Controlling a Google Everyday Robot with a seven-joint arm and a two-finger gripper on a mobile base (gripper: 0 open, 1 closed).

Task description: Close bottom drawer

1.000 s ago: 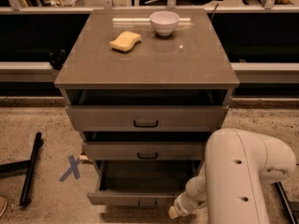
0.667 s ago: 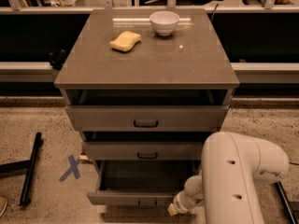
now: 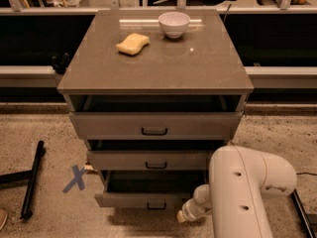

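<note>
the bottom drawer [image 3: 133,200] sits at the foot of the grey-brown cabinet [image 3: 153,68], near the lower middle of the scene. it stands pulled out toward the near side, with its dark inside showing behind the flat front. a small dark handle [image 3: 156,206] is at the middle of that front.

the gripper [image 3: 184,215] is low and near, just beside the right end of the bottom drawer's front, its pale tip pointing left at the front's near face. whether it touches the front cannot be told, but it is shut. the robot's bulky white arm [image 3: 245,187] rises behind it and covers the right part of the two lower drawers.

above, the middle drawer [image 3: 148,160] juts out a little less, and the top drawer [image 3: 148,125] is also drawn out somewhat, with a dark gap under the cabinet's top.

on the top a yellow sponge [image 3: 132,43] lies left of centre, and a white bowl [image 3: 174,24] stands upright just beyond it to the right, the two apart.

on the speckled floor [image 3: 44,133] to the left are a blue tape cross [image 3: 75,178] and, further left, a black bar [image 3: 32,180].
</note>
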